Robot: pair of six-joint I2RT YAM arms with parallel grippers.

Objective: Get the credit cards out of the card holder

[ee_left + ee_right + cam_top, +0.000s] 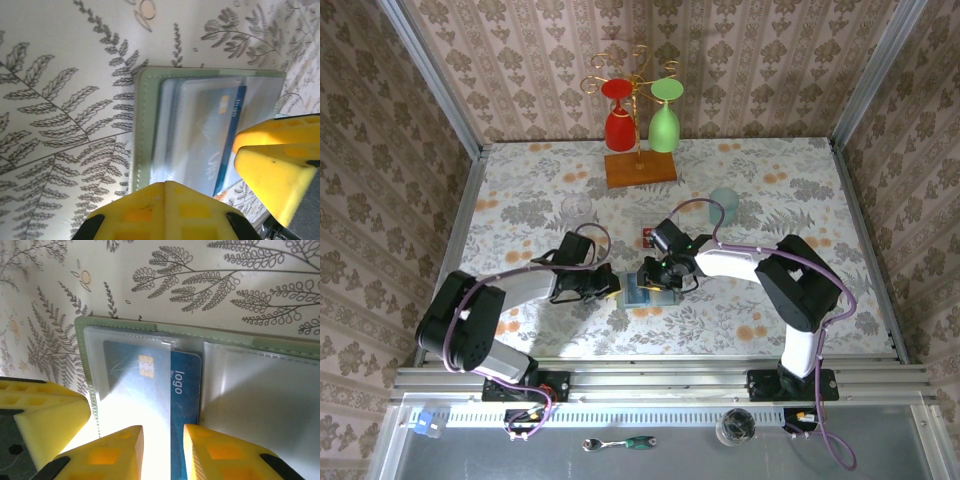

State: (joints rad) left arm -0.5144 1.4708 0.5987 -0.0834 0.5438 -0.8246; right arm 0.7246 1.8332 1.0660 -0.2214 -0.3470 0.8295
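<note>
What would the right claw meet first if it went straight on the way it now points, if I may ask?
Probably the blue credit card, sitting in the card holder pocket just ahead of the right claw; depth is unclear.

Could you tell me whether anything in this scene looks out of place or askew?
Only the blue credit card stands out: it sits partway out of its clear pocket in the open card holder, beside the right gripper. Nothing looks spilled or damaged.

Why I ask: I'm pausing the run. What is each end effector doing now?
Left end effector: closed, tips at the card holder's edge.
Right end effector: open, poised over the blue credit card.
</note>
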